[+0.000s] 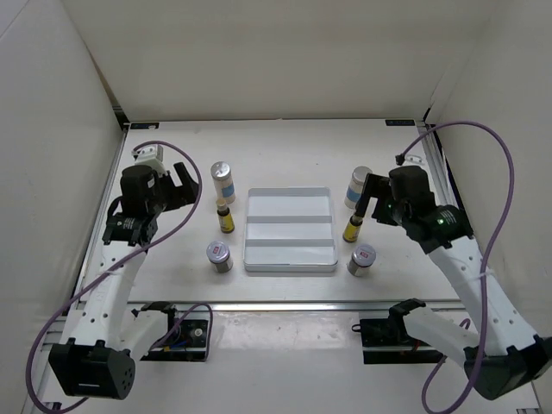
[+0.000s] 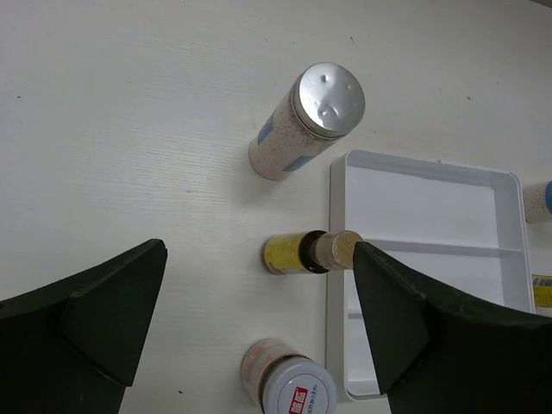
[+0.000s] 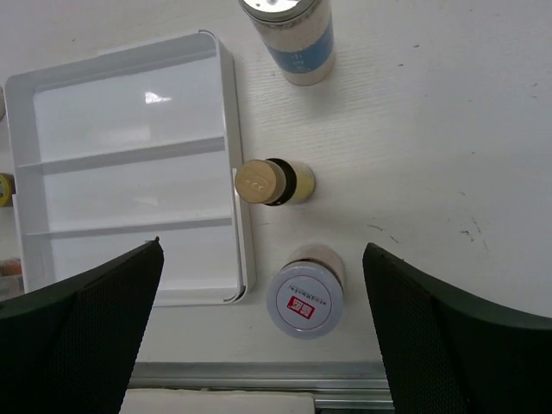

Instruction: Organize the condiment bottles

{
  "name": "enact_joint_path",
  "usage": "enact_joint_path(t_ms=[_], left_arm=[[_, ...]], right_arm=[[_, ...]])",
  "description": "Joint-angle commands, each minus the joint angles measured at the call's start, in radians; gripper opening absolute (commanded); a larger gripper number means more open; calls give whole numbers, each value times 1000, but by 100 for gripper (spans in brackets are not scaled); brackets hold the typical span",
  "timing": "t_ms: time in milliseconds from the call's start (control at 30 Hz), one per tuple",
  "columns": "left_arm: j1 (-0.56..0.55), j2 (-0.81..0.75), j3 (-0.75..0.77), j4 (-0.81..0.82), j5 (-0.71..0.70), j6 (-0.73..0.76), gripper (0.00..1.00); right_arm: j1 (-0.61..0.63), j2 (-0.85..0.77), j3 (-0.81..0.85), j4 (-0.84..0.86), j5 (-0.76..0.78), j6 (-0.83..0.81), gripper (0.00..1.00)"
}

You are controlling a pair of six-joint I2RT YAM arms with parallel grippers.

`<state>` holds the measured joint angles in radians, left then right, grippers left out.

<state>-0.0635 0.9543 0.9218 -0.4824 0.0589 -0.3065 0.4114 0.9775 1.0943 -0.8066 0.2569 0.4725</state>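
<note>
Top view: the left jaws stand wide apart over the tabletop (image 1: 285, 151) and hold nothing. Just beyond them, between them and the tray (image 1: 289, 193), 3 bottles stand in a column. The left white bottle (image 1: 222, 182) is farthest out, the left yellow bottle (image 1: 225, 216) is in the middle, and the left jar (image 1: 219, 256) is nearest the arm bases. The right jaws are equally wide and empty, close to the right white bottle (image 1: 355, 188) and the right yellow bottle (image 1: 352, 228). The right jar (image 1: 362, 259) stands a little nearer the bases. All 6 stand outside the tray.

Left wrist view: the left yellow bottle (image 2: 293, 253) shows in the gap between the jaws, its cap close to the right-hand one. The left white bottle (image 2: 306, 121) is ahead of the jaws and the left jar (image 2: 289, 384) is at the bottom edge.

Right wrist view: the right jar (image 3: 306, 293) and the right yellow bottle (image 3: 276, 183) show in the open gap, untouched. The right white bottle (image 3: 297, 39) is farther ahead, and the tray is ahead toward the left-hand jaw.
</note>
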Motion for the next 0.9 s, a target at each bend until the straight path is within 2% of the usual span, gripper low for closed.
enact_joint_path(t_ms=[0,100,267,467,567,767,867], left_arm=[[-19,-29,-1,-18,-25,-16,100],[-19,-3,-1,-18,-25,-26,100],[-29,9,-1,2,10,-26,100],[-38,-27,25,-88,35,-26,100],[-50,-81,25,-110,-29,-26,100],[-114,-71,9,-131,-18,-55,100],[-114,-91,-35,-116,-63,-140,100]], right_arm=[[27,-42,-19,-77,119,44,100],[27,-33,-42,-140,96,78,100],[95,-22,-105,-203,68,140,100],[174,-98,-160,-213,90,239,100],[175,-99,-171,-233,99,252,100],[184,-62,-182,-293,120,354,100],[184,-60,-201,-302,120,399,100]])
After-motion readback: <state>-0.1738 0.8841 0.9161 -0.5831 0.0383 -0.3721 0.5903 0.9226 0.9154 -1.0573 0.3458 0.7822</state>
